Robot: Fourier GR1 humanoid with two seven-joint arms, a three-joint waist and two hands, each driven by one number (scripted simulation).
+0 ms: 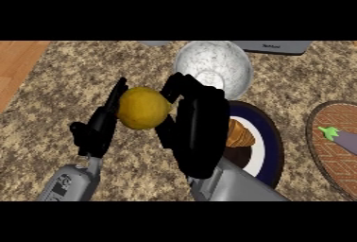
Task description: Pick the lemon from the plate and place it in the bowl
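Lemon [143,108] gripped by the curled fingers of the right hand [199,134], raised over the counter's middle, beside the plate [274,142], left hand [97,125] held straight-fingered alongside, bowl [230,61] seen near the far edge

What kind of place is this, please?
Most likely a kitchen: a speckled stone counter, a white bowl, and food, namely a lemon and, on a plate, a croissant.
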